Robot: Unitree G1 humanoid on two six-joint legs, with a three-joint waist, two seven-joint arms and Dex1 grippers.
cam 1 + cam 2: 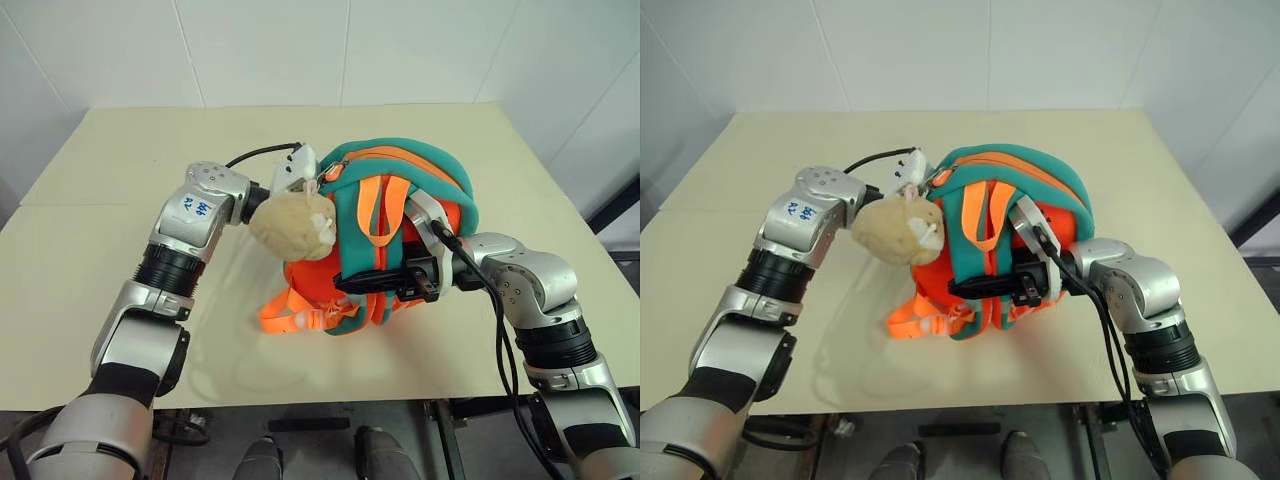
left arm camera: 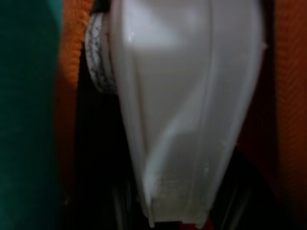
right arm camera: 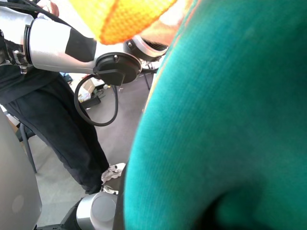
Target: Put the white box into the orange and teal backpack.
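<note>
Backpack (image 1: 400,215) pinched upright by right gripper (image 1: 425,278) so left gripper's (image 1: 300,170) white box (image 2: 187,110) can enter, jaw state indiscernible.

You have a pale cream bench (image 1: 120,200) with a faint seam across its left side, set against a white panelled wall (image 1: 270,50). Below its near edge you see grey floor (image 1: 320,440) and dark frame legs (image 1: 445,440).
</note>
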